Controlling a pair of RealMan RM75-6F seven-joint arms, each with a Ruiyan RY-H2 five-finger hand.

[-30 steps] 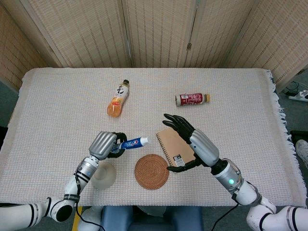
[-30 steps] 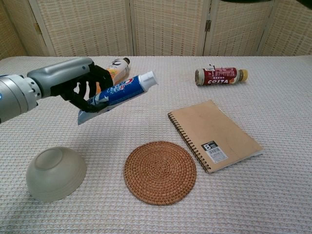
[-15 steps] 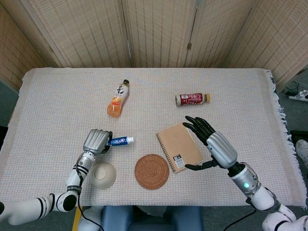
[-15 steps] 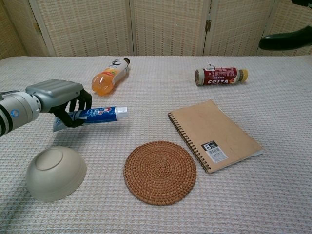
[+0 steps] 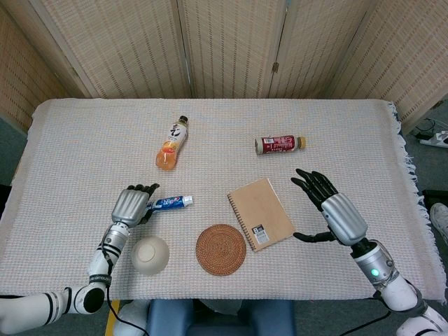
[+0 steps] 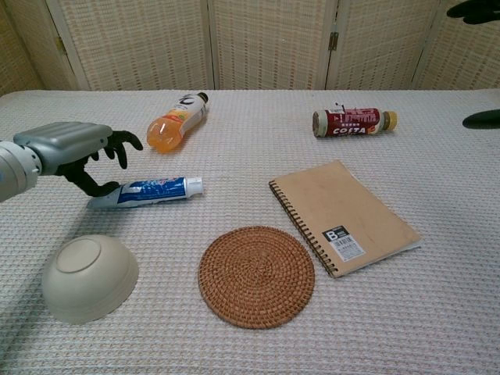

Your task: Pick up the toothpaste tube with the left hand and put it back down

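The left hand (image 6: 74,144) hovers over the crimped end of the toothpaste tube (image 6: 148,191), its fingers (image 6: 121,141) spread and lifted clear, so it holds nothing; the thumb reaches down beside the tube's tail, and whether it touches cannot be told. In the head view the hand (image 5: 130,206) covers that end of the tube (image 5: 168,202). The tube lies flat on the surface (image 5: 84,140), cap pointing toward the notebook (image 6: 344,215). Just in front of the left hand sits an upturned bowl (image 6: 87,277), and beside it a round woven coaster (image 6: 256,275). Farther back lie an orange drink bottle (image 6: 176,121) and a red-labelled bottle (image 6: 353,121), both on their sides. The right hand (image 5: 334,210) floats beyond the notebook's edge, fingers wide apart and empty; in the chest view only dark tips of it show at the frame's right edge, the rest cut off.
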